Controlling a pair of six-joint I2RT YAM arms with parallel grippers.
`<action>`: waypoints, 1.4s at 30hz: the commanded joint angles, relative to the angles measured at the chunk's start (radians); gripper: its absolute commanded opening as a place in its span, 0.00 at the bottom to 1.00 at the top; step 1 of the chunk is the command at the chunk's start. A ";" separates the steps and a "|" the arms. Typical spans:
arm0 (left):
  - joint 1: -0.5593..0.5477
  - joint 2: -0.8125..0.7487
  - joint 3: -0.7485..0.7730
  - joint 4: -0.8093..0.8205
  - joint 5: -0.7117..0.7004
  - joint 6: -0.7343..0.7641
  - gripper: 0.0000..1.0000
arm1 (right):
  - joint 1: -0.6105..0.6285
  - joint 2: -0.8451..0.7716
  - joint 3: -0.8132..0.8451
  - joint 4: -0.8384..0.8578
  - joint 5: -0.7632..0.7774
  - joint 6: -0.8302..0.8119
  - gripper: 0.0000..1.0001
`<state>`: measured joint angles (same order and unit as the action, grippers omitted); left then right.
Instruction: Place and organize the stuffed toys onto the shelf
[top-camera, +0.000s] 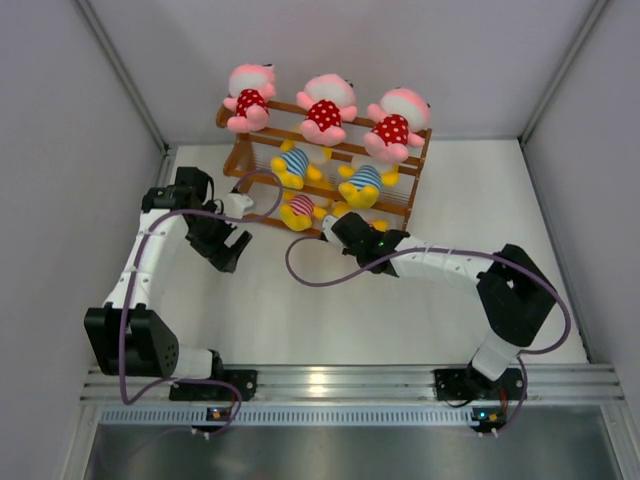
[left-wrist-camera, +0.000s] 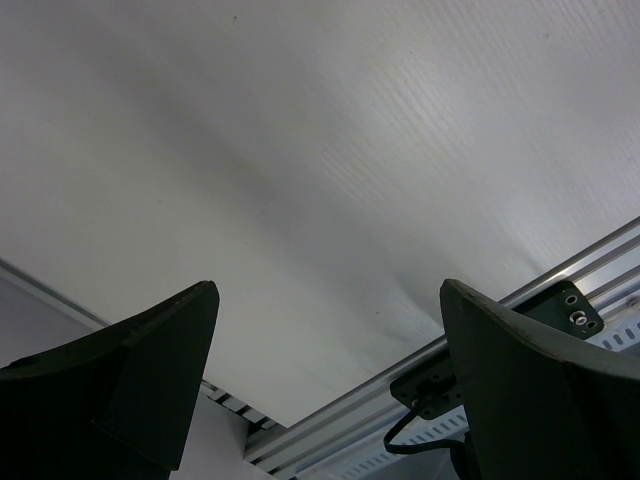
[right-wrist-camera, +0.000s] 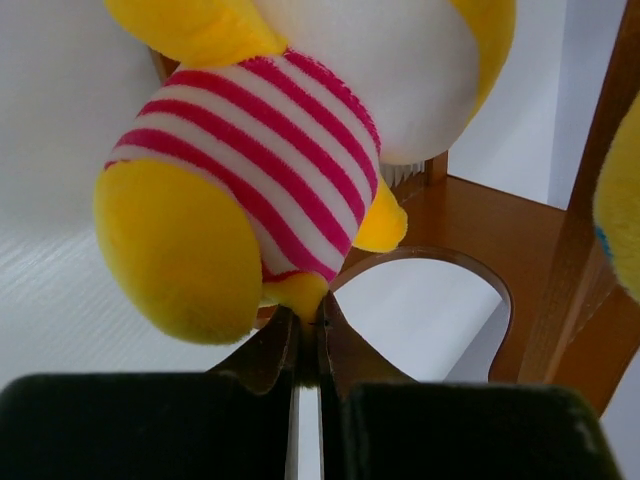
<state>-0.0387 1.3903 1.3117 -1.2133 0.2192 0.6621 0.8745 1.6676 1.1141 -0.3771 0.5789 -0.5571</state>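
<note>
The wooden shelf (top-camera: 412, 187) stands at the back of the table. Three pink toys in red dotted outfits (top-camera: 325, 108) sit on its top tier. Two yellow toys in blue-white stripes (top-camera: 362, 183) sit on the middle tier. A yellow toy in red-white stripes (top-camera: 301, 208) is at the bottom tier; it fills the right wrist view (right-wrist-camera: 245, 170). My right gripper (top-camera: 330, 226) is shut on a small yellow part of that toy (right-wrist-camera: 298, 293). My left gripper (top-camera: 236, 250) is open and empty, left of the shelf.
Grey walls stand left, right and behind. An aluminium rail (top-camera: 340, 380) runs along the near edge, also in the left wrist view (left-wrist-camera: 560, 285). A purple cable (top-camera: 310, 275) loops over the table between the arms. The shelf's arched end panel (right-wrist-camera: 560, 250) is close to my right gripper.
</note>
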 joint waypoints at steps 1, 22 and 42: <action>0.011 0.006 0.026 0.018 0.017 0.019 0.98 | -0.025 0.024 0.064 0.033 0.075 0.046 0.00; 0.017 0.024 0.038 0.020 0.031 0.021 0.98 | -0.035 0.090 0.116 0.075 0.162 0.376 0.00; 0.031 0.033 0.026 0.017 0.051 0.031 0.98 | 0.072 -0.058 0.115 -0.016 0.206 0.436 0.87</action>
<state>-0.0139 1.4166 1.3148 -1.2118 0.2466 0.6823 0.9157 1.7000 1.2182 -0.3698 0.7589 -0.1669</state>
